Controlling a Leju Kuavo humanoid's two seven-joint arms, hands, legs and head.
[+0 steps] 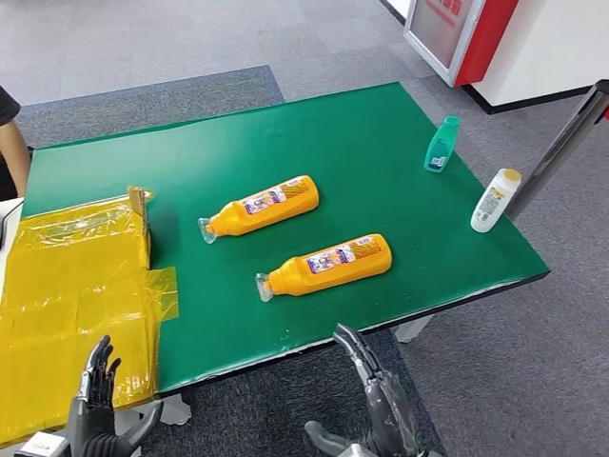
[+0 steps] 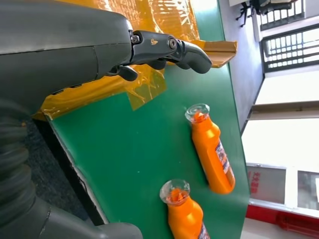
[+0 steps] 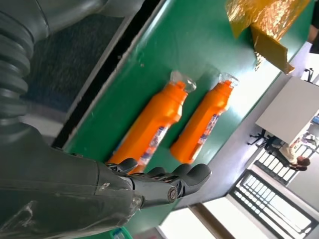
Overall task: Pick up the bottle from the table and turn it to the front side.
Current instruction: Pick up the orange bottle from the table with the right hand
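**Lying flat: two orange bottles on the green table, both hands empty**

Lying on their sides on the green table (image 1: 359,133) are two orange bottles, roughly parallel, clear caps pointing toward the robot's left. The near bottle (image 1: 326,266) sits close to the front edge, just ahead of the right hand. The far bottle (image 1: 261,207) lies beyond it, nearer the table's middle and shifted slightly left. The two are apart, not touching. Both show a printed label facing up; the print is too small to read.

Left hand (image 1: 95,395): low at the front-left, over the yellow plastic sheeting (image 1: 71,276). Fingers apart and extended, holding nothing. In the left wrist view the fingers (image 2: 188,52) reach out above the sheeting's edge, with both bottles further along the table, clear of the hand.

Right hand (image 1: 377,390): raised near the table's front edge, fingers stretched forward and spread, holding nothing. In the right wrist view the fingers (image 3: 177,179) stand short of the near bottle, with no contact.

Other items: a teal bottle (image 1: 441,144) stands near the far right of the table; a white bottle with a yellow cap (image 1: 495,199) stands near the right edge. A cardboard piece (image 1: 139,209) stands at the sheeting's far corner. A person's arm (image 1: 14,152) shows at the left edge.
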